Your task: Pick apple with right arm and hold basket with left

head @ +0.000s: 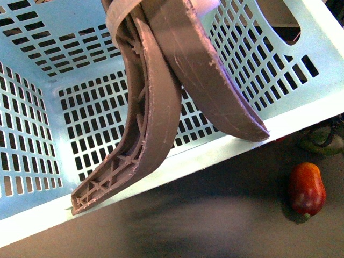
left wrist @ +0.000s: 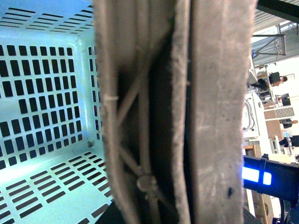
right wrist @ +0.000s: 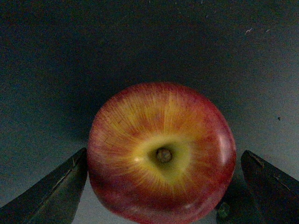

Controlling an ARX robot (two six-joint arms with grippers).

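The apple (right wrist: pixel 161 154) sits stem-up on the counter (right wrist: pixel 140 46) between the right fingers (right wrist: pixel 51 196), spread at its nine and three o'clock; left fingers are out of sight.

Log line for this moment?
right gripper: open, straddling apple | left gripper: unseen | basket: handles fill left wrist view | phase: pre-grasp

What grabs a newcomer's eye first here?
A large pale turquoise slotted plastic basket fills the front view, its two curved grey-brown handles hanging across it close to the camera. In the right wrist view, a round red apple with a yellow patch around its stem sits between the fingers of the open right tool. A dark-red oval fruit lies outside the basket, lower right in the front view.
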